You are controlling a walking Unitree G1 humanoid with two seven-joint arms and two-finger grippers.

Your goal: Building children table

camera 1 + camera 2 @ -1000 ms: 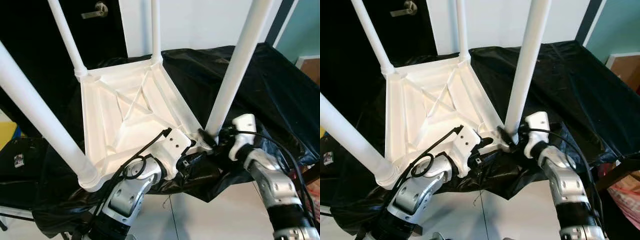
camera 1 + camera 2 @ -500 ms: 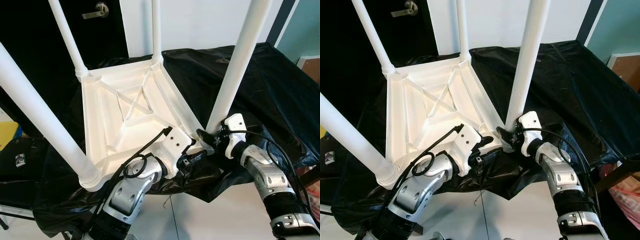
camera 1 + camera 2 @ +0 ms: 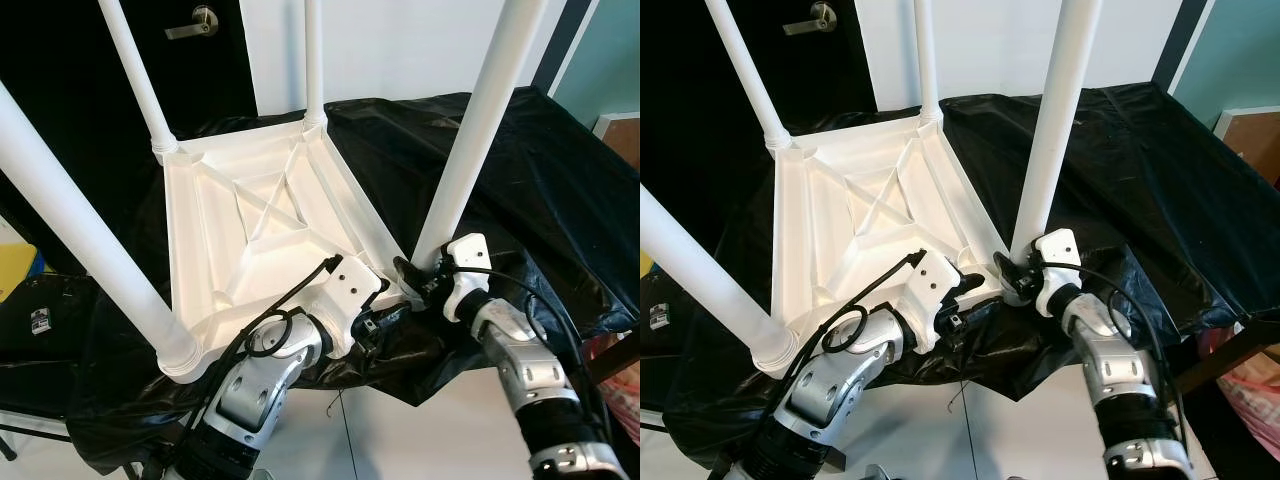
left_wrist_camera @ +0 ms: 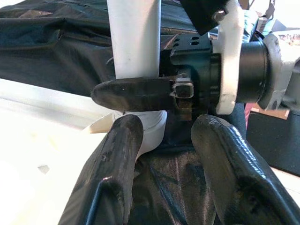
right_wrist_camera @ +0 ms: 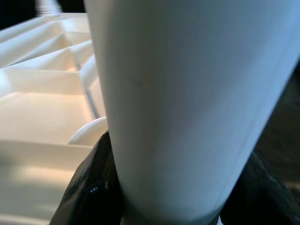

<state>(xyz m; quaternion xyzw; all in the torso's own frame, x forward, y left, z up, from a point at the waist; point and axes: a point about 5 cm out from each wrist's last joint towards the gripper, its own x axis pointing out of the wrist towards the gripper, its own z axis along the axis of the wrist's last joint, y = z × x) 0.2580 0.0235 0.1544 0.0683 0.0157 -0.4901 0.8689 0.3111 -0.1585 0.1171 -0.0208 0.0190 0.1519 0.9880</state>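
Table top [image 3: 250, 235] lies inverted; right gripper [image 3: 1012, 280] clamps the near leg [image 3: 470, 150] at its socket, apparently tightening. Left gripper [image 4: 164, 154] hovers open beside. Next: confirm seating.

One upturned white tabletop [image 3: 250, 230], four legs [image 3: 470, 140], two tools [image 3: 415, 285].

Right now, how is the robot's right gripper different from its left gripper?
The right gripper is clamped around the bottom of the near right table leg, one black finger each side; the left gripper holds nothing, its fingers spread open. The right gripper reaches in from the right side of the upturned white table; the left gripper comes from the front and points at that same leg's socket. Both have two black fingers and sit at the same table corner.
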